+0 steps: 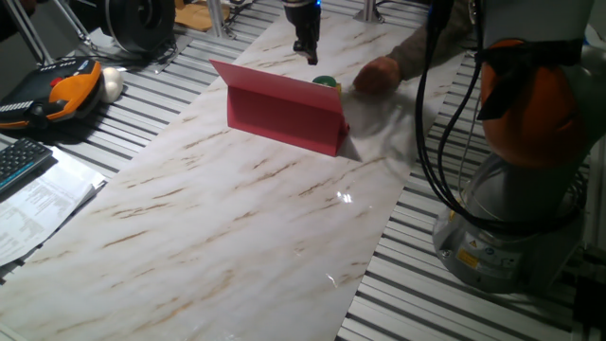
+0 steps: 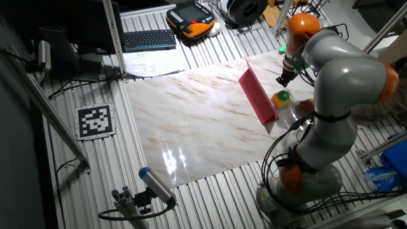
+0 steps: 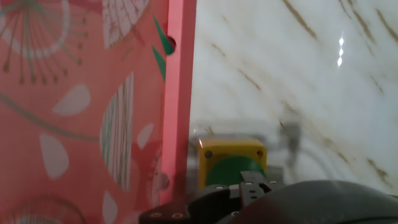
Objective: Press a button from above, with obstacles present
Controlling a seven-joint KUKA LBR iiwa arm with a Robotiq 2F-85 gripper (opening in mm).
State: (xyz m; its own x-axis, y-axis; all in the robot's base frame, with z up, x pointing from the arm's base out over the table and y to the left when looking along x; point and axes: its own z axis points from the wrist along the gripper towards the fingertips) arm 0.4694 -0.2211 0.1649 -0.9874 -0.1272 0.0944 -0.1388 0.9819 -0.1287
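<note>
The button (image 1: 325, 82) has a green cap on a yellow base and sits on the marble table just behind the red board (image 1: 284, 116), which stands upright like a wall. My gripper (image 1: 308, 52) hangs above the button, a little to its far side, without touching it. In the other fixed view the gripper (image 2: 282, 79) is above the button (image 2: 281, 98), beside the board (image 2: 257, 95). The hand view looks down on the button (image 3: 233, 158) next to the board's patterned side (image 3: 87, 112). No view shows the gap between the fingertips.
A person's hand (image 1: 379, 75) rests on the table right of the button. My arm's base (image 1: 511, 218) stands at the table's right edge. A teach pendant (image 1: 57, 90), keyboard (image 1: 19, 161) and papers (image 1: 38, 204) lie to the left.
</note>
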